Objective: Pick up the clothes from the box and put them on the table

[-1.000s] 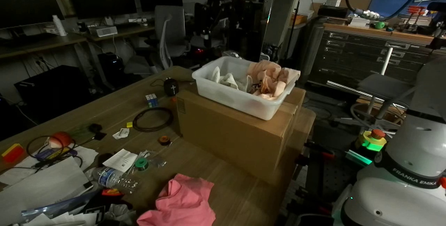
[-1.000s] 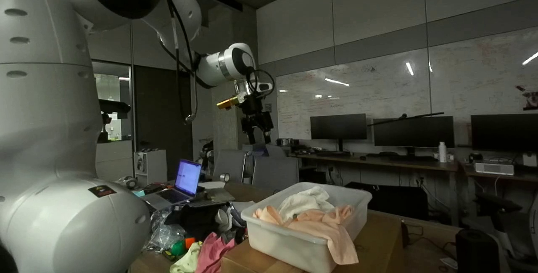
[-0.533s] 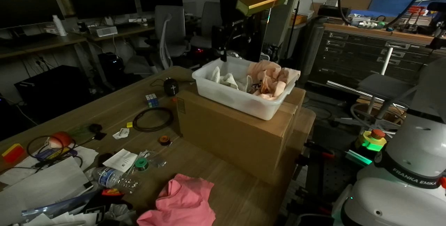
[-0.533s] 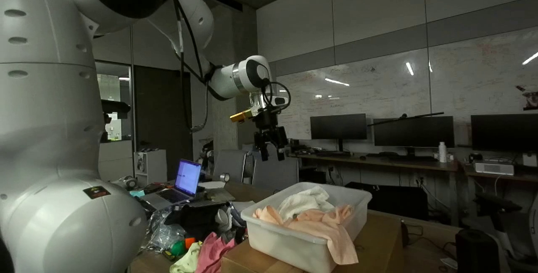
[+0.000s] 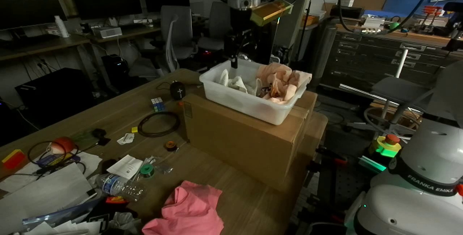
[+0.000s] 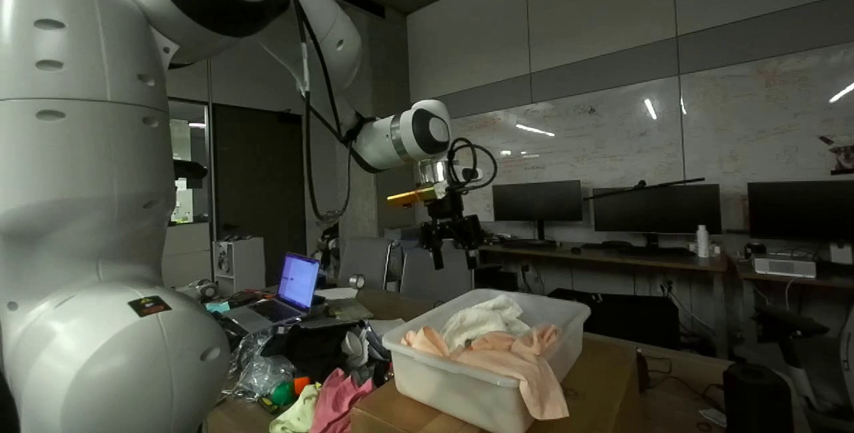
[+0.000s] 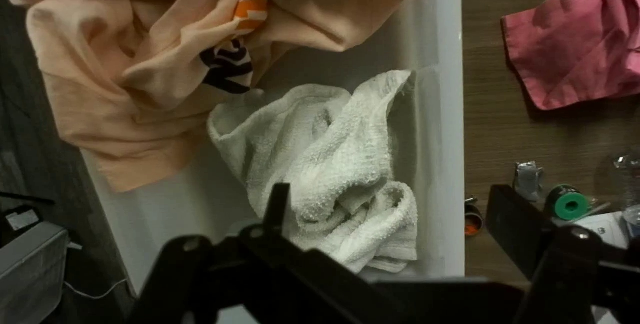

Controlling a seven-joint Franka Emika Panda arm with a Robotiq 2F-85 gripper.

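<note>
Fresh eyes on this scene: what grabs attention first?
Likely the bright pink cloth lying on the table. Next, the translucent bin atop a cardboard box, peach cloth draped over its rim and a white towel inside. Then the open black gripper above the bin.

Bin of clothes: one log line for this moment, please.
hand: open, empty, above bin; white cloth: in bin; peach cloth: partly hanging out; pink cloth: on table

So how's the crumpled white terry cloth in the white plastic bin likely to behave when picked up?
The white terry cloth will probably sag, since it lies in loose folds. Its nubby surface suggests it shouldn't slip easily.
</note>
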